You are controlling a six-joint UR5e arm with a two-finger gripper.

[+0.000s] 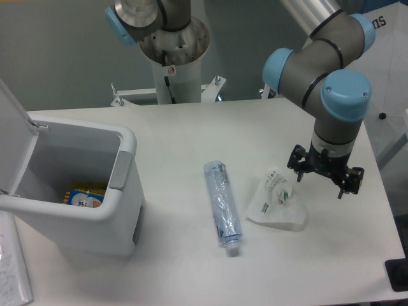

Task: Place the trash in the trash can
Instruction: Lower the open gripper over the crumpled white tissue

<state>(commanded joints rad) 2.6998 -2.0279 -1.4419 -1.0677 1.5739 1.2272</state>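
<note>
The crushed clear bluish bottle (223,205) lies lengthwise on the white table, its pale cap toward the front. The crumpled white wrapper (278,205) with green-black print lies just right of it. My gripper (320,185) hangs tip-down just right of and slightly behind the wrapper. Its black fingers are spread apart and hold nothing. The white trash can (118,210) stands at the left with its flip lid (13,137) swung open.
A blue and yellow package (83,196) lies inside the can. The arm's base column (173,70) stands at the table's back edge. A white paper sheet (13,274) lies at the front left corner. The table's right edge is close to my gripper.
</note>
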